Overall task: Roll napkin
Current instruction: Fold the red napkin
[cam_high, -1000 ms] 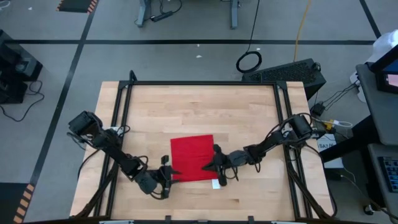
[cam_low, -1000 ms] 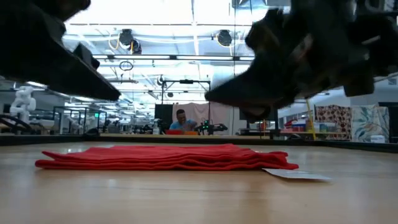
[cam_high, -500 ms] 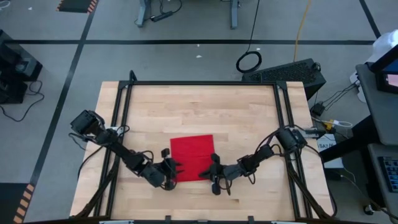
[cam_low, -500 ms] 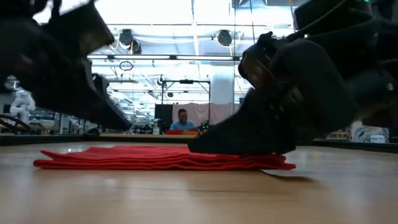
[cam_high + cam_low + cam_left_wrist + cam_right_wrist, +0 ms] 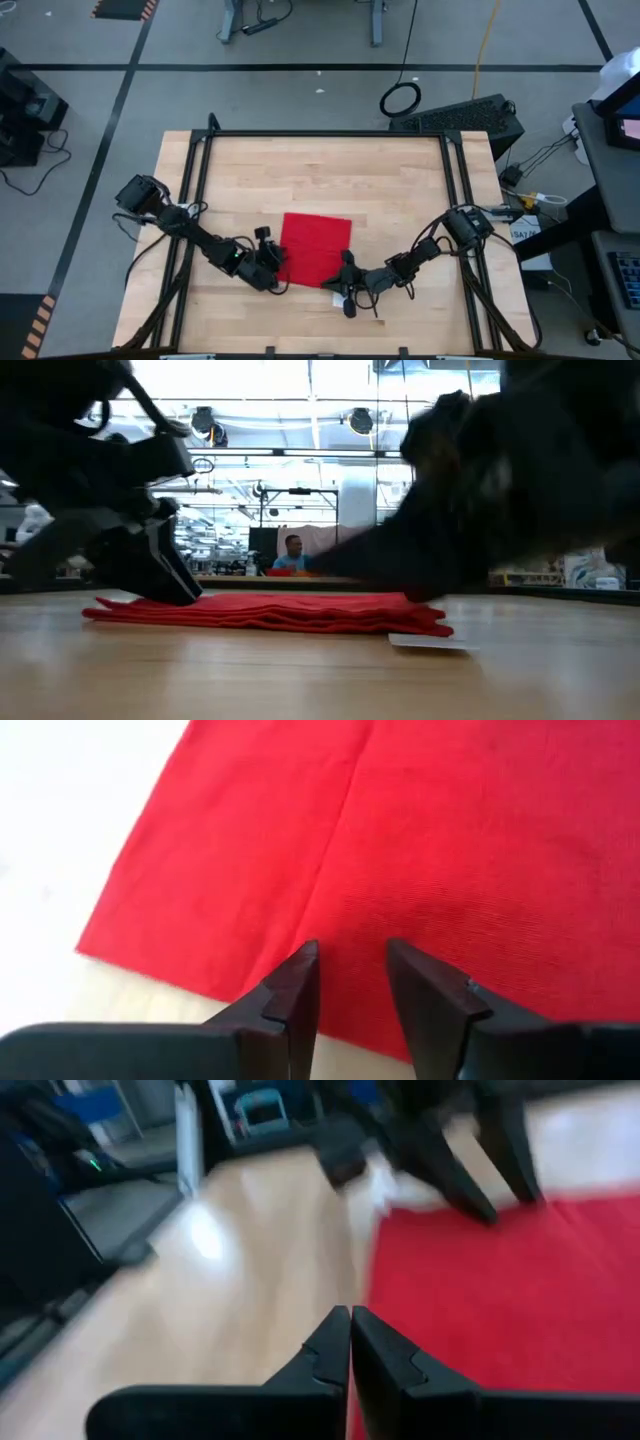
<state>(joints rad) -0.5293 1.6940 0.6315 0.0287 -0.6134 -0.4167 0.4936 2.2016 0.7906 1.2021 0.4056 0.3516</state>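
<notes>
The red napkin [image 5: 315, 245] lies folded flat on the wooden table, with a white tag [image 5: 430, 643] sticking out at its near right corner. My left gripper [image 5: 276, 262] stands at the napkin's left edge, near the near left corner. Its fingers [image 5: 300, 980] are open a narrow gap and slant down onto the cloth. My right gripper [image 5: 338, 288] is shut and lies low at the napkin's near edge by the tag. In the right wrist view its tips [image 5: 350, 1325] sit right at the cloth's border. My left gripper sets its open fingertips [image 5: 180, 592] on top of the napkin just inside its left edge [image 5: 345, 925], slanting down from the table's left. Nothing is between the fingers. The napkin lies flat on the table. My right gripper is shut at the near edge [image 5: 400, 1340]; whether it touches the cloth I cannot tell.
A black metal frame [image 5: 320, 133] runs round the tabletop. Bare wood lies on the far side of the napkin and at its right. Beyond the table are floor cables and a desk [image 5: 615, 150] at the right. A person [image 5: 292, 555] sits far off in the room.
My left gripper has gone toward the napkin's left edge, sunk and tipped steeply down onto it. My right gripper has sunk and gone toward the table's near edge along the napkin's right side. The napkin has slid a little toward the right and far edges and turned slightly.
</notes>
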